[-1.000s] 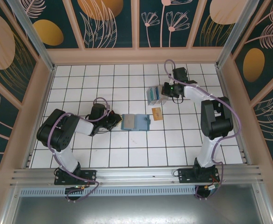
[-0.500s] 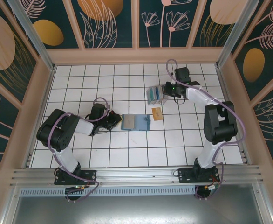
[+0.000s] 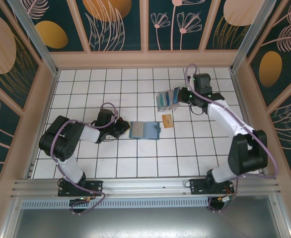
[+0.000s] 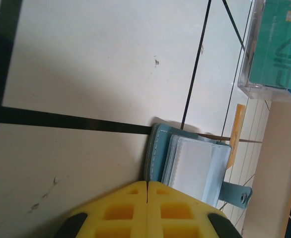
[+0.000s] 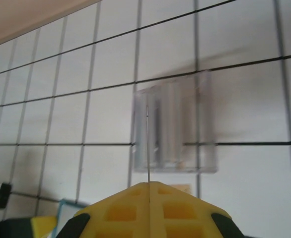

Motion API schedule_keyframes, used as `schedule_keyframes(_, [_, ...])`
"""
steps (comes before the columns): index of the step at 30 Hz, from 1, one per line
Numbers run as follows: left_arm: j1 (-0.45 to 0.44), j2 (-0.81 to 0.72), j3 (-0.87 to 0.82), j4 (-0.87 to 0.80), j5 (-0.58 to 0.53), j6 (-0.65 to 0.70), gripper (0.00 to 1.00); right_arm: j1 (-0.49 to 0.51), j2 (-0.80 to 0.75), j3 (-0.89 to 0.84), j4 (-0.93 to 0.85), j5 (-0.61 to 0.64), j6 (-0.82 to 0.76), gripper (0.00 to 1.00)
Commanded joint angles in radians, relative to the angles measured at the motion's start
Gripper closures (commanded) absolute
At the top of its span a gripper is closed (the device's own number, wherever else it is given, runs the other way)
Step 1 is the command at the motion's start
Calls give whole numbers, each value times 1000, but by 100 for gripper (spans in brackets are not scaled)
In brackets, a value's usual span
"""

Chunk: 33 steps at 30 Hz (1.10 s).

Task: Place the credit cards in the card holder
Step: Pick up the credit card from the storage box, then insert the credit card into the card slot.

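The card holder [image 3: 144, 130] lies open on the tiles, pale inner pockets up [image 4: 197, 166]. My left gripper [image 3: 121, 129] is shut, its yellow tips [image 4: 147, 182] resting at the holder's left edge. My right gripper [image 3: 179, 94] is shut on a blue credit card [image 3: 175, 94], held on edge beside the clear plastic box [image 3: 164, 101]. In the right wrist view the card [image 5: 148, 144] shows as a thin line rising from the shut tips [image 5: 148, 183], above the box [image 5: 175, 129]. A tan-orange card [image 3: 167, 120] lies flat between box and holder. A teal card [image 4: 279, 44] stays in the box.
Wooden walls and aluminium posts ring the white tiled floor [image 3: 135, 158]. The holder's strap with its snap [image 4: 237, 193] sticks out on its right side. Open tiles stretch in front of the holder and to the right of the tan-orange card.
My right arm has swung out to the right and drawn back from the clear box with the blue card in its tips. The left gripper and the holder have stayed put.
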Motion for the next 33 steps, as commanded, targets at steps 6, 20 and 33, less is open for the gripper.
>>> schedule_keyframes(6, [-11,32,10,-58,-39,40,100,275,58,-217,254,-320,227,100])
schedule_keyframes(20, [-11,33,5,-55,-38,34,100,269,198,-318,376,-400,256,100])
schedule_keyframes(33, [-11,39,0,-38,-39,23,100,228,316,-361,519,-529,353,100])
